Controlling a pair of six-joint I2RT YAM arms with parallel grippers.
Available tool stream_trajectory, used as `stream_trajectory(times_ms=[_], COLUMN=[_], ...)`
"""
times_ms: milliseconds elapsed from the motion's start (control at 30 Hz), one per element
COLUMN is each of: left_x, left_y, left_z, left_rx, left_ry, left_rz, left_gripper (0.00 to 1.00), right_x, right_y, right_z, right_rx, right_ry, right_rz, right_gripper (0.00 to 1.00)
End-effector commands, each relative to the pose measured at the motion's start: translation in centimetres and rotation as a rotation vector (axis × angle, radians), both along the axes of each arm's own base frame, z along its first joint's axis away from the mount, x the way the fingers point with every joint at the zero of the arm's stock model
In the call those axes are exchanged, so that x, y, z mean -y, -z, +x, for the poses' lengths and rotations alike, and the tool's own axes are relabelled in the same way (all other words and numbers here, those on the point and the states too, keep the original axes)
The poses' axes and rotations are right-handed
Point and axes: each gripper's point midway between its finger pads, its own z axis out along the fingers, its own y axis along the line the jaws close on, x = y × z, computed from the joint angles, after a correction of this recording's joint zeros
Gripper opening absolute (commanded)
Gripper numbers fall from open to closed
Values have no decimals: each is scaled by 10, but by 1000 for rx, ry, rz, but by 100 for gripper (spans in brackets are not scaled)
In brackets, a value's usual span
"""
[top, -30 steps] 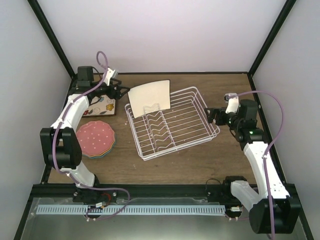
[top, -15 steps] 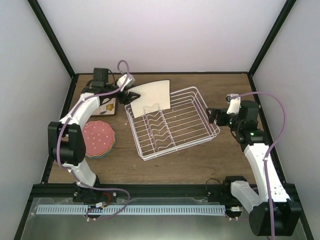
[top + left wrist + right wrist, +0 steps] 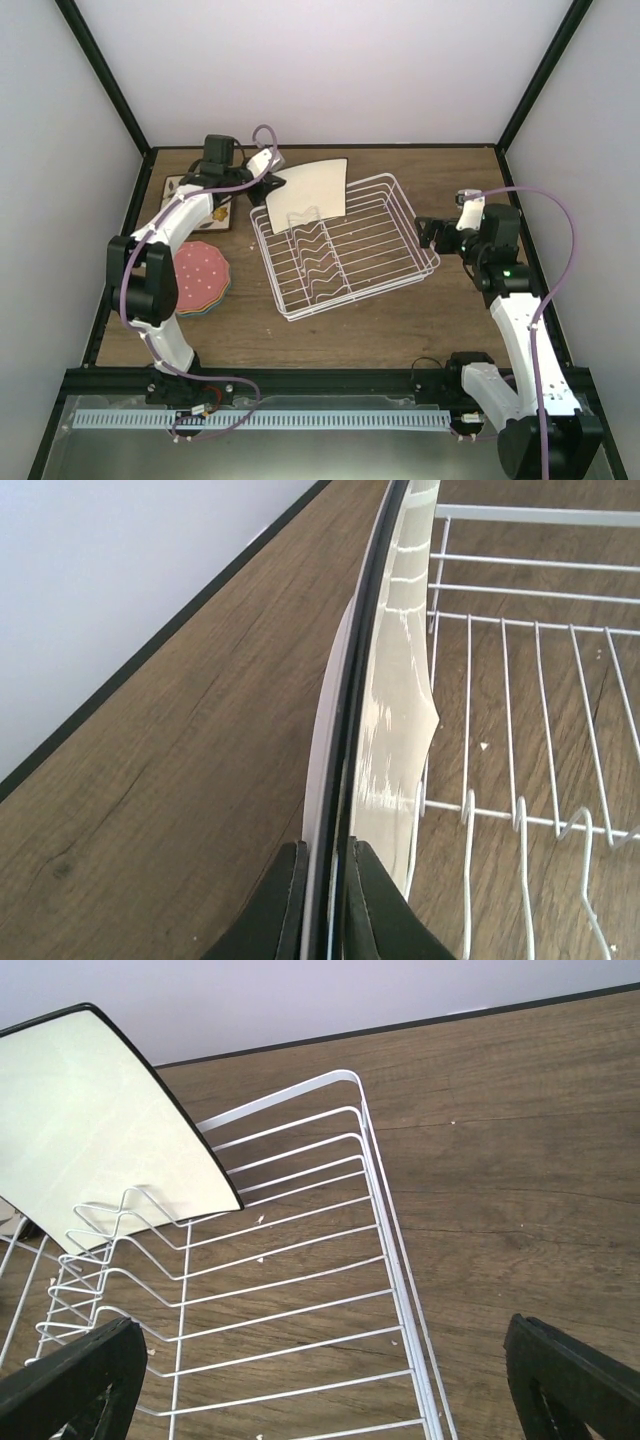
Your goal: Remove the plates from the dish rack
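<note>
The 1 cream square plate [image 3: 308,190] left stands in the dish rack's [image 3: 400,255] far-left corner. My left end effector [image 3: 268,188], spread 1 second ago, now pinches its edge; lifting can follow. My right end effector [image 3: 430,232] hangs spread beside the rack.

Even, bright, diffuse light from overhead; shadows faint and soft, barely seen under dish rack [image 3: 345,245] wires. Top view sharp, no notable edge distortion. Left wrist: white glare streaks noted on cream plate [image 3: 395,710] just ahead of left gripper [image 3: 322,852]; fingers nr lens slightly soft. Right wrist: sharp btw right gripper [image 3: 320,1380] fingers, which are rendered dark w/o detail.
</note>
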Motion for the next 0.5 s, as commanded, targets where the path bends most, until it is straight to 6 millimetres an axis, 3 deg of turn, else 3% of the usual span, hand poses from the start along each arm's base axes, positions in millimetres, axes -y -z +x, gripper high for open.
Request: stream_trajectory(times_ms=[0, 300, 467], left_x=[22, 16, -7], left_y=[-99, -233, -293], left_z=[3, -18, -32], left_rx=[217, 470, 566], left_ry=[40, -1, -111], left_rz=[-157, -370, -489], left_gripper=[4, 4, 4], right_x=[4, 4, 2], right_y=[-10, -9, -7], right_z=[-3, -6, -5], right_rx=[21, 23, 18], right_ry=[25, 24, 17], right_rz=[10, 18, 21], right_gripper=[100, 100, 100])
